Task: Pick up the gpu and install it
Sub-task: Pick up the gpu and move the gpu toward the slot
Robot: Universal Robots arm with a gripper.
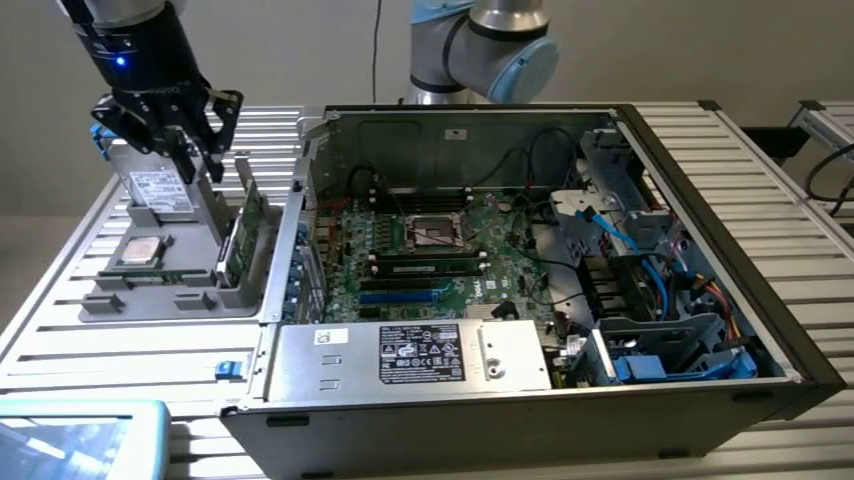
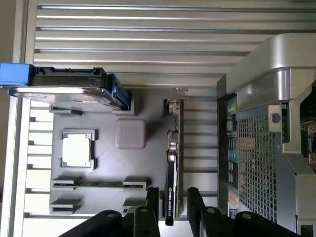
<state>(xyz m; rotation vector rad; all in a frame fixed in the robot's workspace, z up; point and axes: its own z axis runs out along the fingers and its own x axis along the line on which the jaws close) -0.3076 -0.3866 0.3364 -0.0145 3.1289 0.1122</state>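
The gpu [image 1: 248, 222] is a thin green card standing on edge in a slot along the side of the grey parts tray [image 1: 187, 300] nearest the computer case. In the wrist view the gpu [image 2: 172, 163] appears edge-on, with its silver bracket at the far end. My gripper [image 1: 200, 160] hangs above the tray, open and holding nothing. In the wrist view my gripper [image 2: 174, 205] lines up over the near end of the card, with one black finger [image 2: 152, 200] on each side and a gap to the card.
The tray also holds a silver hard drive [image 2: 64, 91] with blue ends, a CPU [image 2: 77, 149] and a memory stick [image 2: 98, 183]. The open computer case [image 1: 534, 250] with its green motherboard [image 1: 427, 250] lies at the exterior view's right. A slatted metal table [image 1: 80, 360] carries everything.
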